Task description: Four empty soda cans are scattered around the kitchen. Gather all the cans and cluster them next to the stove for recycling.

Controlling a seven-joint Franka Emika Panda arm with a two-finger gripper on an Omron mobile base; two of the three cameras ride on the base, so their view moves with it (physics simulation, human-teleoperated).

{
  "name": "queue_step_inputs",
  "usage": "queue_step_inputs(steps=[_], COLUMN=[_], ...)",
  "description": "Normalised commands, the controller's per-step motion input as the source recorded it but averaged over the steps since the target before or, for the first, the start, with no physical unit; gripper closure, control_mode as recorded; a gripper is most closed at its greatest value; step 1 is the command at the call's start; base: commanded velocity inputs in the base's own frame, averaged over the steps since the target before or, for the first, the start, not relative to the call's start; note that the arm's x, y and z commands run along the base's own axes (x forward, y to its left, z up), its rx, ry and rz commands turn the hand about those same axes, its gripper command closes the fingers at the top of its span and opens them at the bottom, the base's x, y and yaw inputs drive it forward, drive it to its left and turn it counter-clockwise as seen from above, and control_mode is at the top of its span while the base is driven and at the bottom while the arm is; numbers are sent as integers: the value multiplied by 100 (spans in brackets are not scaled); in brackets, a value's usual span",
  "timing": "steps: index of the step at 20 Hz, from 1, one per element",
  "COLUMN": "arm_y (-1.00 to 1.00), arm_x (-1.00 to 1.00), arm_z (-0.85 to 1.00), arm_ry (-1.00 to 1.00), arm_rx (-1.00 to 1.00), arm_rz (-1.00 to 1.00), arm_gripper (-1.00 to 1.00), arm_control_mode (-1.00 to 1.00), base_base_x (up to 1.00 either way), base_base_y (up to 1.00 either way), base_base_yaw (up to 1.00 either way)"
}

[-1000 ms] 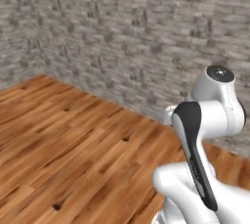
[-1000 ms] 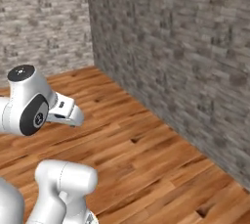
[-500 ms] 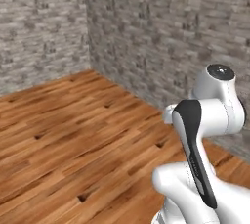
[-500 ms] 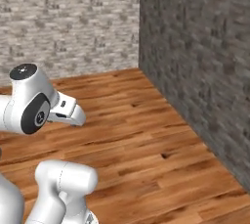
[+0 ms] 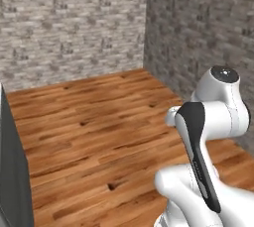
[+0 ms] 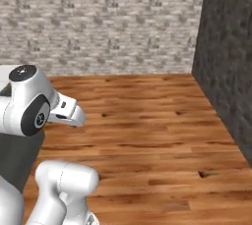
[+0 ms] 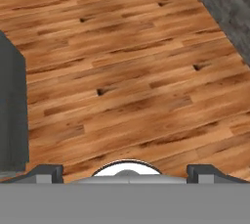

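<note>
Your white Franka arm with dark joints (image 5: 208, 137) is folded up tight over its base, elbow raised high. The two-finger gripper (image 7: 125, 170) is pointing down toward the floor, its small dark finger tips (image 7: 45, 171) sitting wide apart with nothing between them.

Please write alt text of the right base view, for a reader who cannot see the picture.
The white robot arm rises at the lower left over a bare wooden plank floor. The floor runs to a corner where a light grey brick wall meets a darker brick wall on the right. A dark grey panel stands behind the arm.
</note>
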Motion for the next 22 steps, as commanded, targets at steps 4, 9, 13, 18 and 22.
queue_step_inputs(steps=[4, 9, 13, 18, 22], arm_y=[0, 0, 0, 0, 0], arm_x=[0, 0, 0, 0, 0], arm_z=[0, 0, 0, 0, 0], arm_ry=[0, 0, 0, 0, 0], arm_rx=[0, 0, 0, 0, 0], arm_rz=[0, 0, 0, 0, 0], arm_gripper=[-100, -100, -100, -100, -100], arm_control_mode=[100, 100, 100, 100, 100], base_base_x=[42, 95, 100, 58, 0], base_base_y=[-38, -28, -20, -2, 0], base_base_yaw=[29, 17, 13, 35, 50])
